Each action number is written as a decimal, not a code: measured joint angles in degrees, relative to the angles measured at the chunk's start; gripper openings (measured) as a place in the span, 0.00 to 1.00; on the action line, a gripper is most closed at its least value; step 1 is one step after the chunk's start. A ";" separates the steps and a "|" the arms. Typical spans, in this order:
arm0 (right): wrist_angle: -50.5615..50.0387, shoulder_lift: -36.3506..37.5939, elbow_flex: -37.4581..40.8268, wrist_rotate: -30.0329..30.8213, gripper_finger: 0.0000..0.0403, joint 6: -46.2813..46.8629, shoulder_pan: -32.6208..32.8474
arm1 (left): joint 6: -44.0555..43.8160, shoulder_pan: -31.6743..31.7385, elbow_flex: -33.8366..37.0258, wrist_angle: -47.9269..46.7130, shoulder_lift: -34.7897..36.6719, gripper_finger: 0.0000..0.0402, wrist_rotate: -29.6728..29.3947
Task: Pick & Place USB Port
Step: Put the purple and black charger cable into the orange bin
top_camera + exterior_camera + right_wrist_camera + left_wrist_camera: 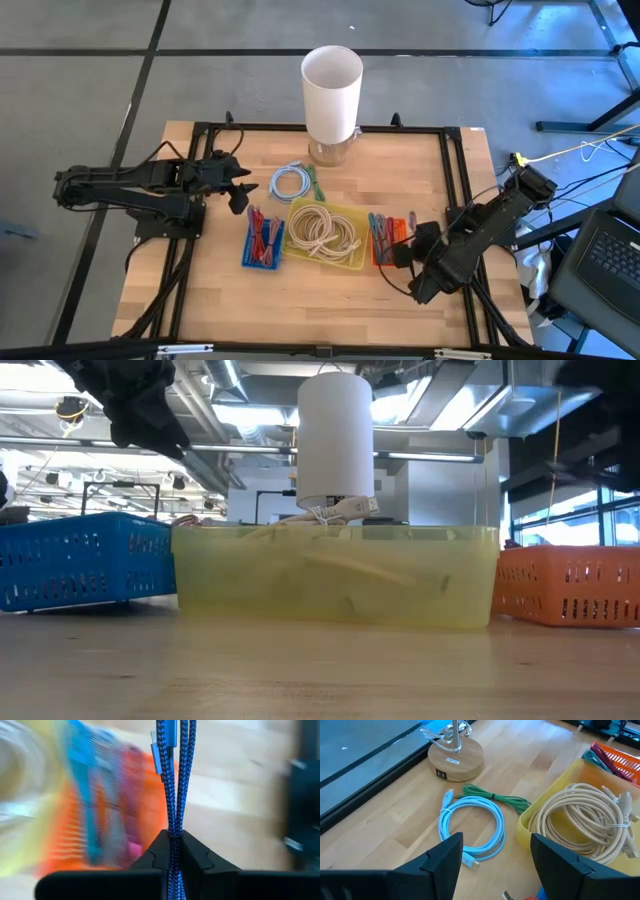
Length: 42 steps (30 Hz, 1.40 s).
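My right gripper [175,837] hovers over the orange basket [384,243] at the table's right, shut on a blue braided USB cable [175,785]. Bundled cables lie in the orange basket. The yellow basket [352,262] in the middle holds a coil of cream cable [322,230], and the blue basket [247,255] to its left holds more cables. My left gripper [496,840] stands open at the table's left, to the left of a light-blue cable coil [470,827] that lies flat on the wood. My right gripper pinches two side-by-side strands of the blue braided cable [175,827] between its two fingertips. The fingers slant downward from the table's right. The strands run on past the fingertips to a metal plug [162,752] and are lifted clear above the orange basket.
A white cylinder lamp [332,88] on a round wooden base [456,757] stands at the table's far edge. A green cable [495,797] lies beside the light-blue coil. A black frame [455,175] borders the wooden table. A laptop [612,250] sits off the table's right.
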<state>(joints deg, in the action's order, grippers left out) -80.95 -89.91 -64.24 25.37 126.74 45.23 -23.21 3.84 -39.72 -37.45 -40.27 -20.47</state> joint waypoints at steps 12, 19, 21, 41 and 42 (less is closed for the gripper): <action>8.84 -3.87 -1.08 9.48 0.05 -9.22 -6.89 | -0.19 0.00 -0.02 1.85 0.00 0.56 0.00; 15.20 -6.16 -1.08 7.76 0.05 -17.93 -11.69 | -0.15 0.01 -0.02 1.84 -0.01 0.56 0.27; 16.66 -6.96 -1.08 6.46 0.05 -19.49 -12.46 | -0.14 0.00 -0.02 1.81 -0.02 0.56 0.86; 17.55 -11.67 -1.08 2.45 0.05 -20.73 -13.25 | -0.03 0.02 -0.02 1.70 -0.02 0.56 1.07; 17.51 -11.65 -1.08 2.45 0.05 -20.70 -13.25 | -0.03 0.01 -0.02 1.70 -0.01 0.56 1.07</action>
<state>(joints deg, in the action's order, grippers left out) -63.44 -101.56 -65.32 27.81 106.04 31.99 -23.24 3.85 -39.75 -35.75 -40.29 -19.40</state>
